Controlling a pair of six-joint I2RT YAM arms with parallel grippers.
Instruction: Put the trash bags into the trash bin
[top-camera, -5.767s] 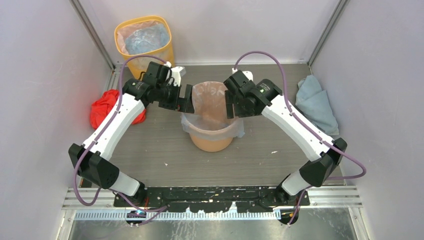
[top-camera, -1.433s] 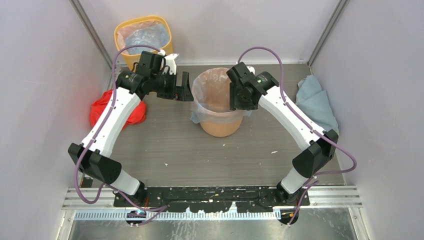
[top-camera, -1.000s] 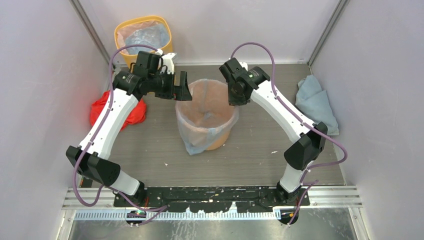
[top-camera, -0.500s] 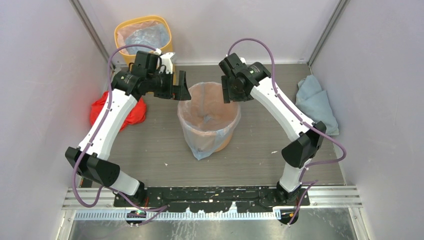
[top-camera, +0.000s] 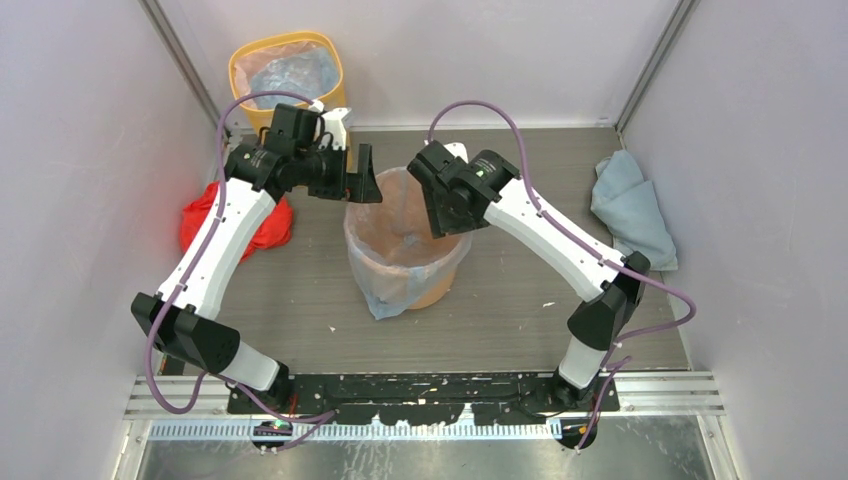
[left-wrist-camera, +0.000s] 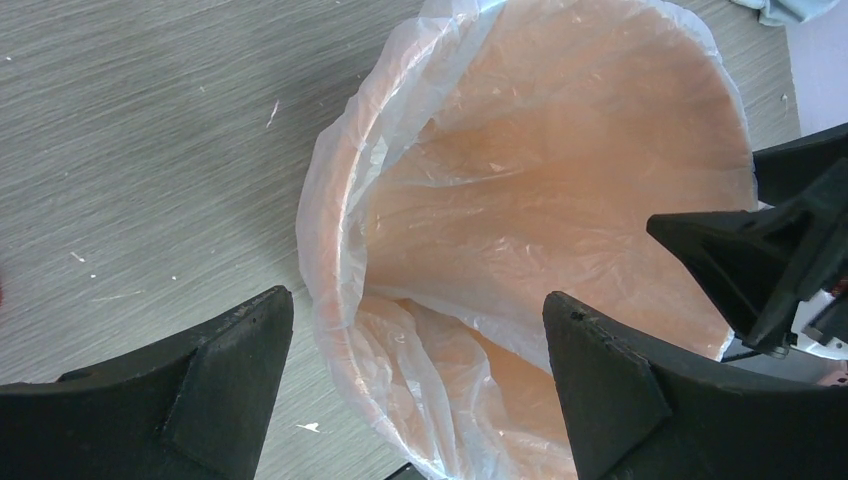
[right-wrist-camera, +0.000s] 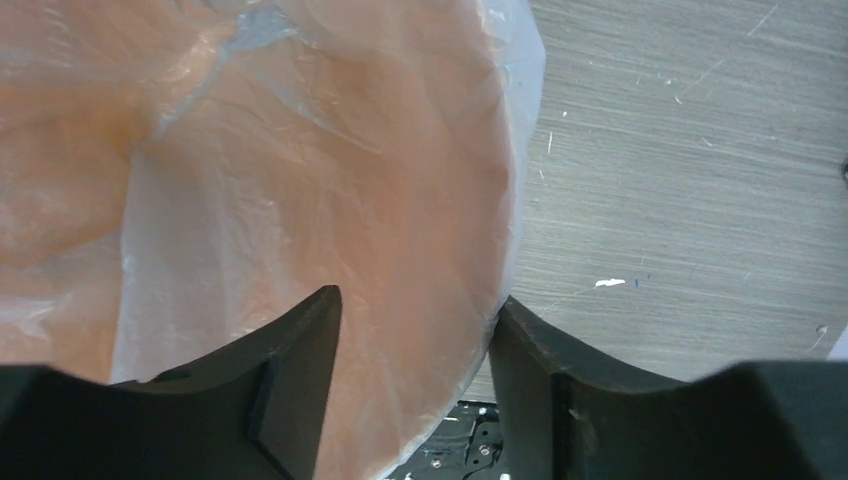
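The orange trash bin stands mid-table with a clear trash bag lining it and draped over its front-left rim. My left gripper hangs open above the back-left rim, with nothing between its fingers. In its wrist view the left gripper looks down into the trash bag and the trash bin. My right gripper is low at the right rim. In the right wrist view that gripper stands open astride the bag-covered rim, one finger inside and one outside.
A taller yellow bin with its own liner stands at the back left corner. A red cloth lies by the left wall and a grey-blue cloth by the right wall. Walls close in on three sides.
My right gripper closed partway and moved slightly left at the bin's right rim. The bin shifted slightly left. The left gripper rose slightly and stayed open.
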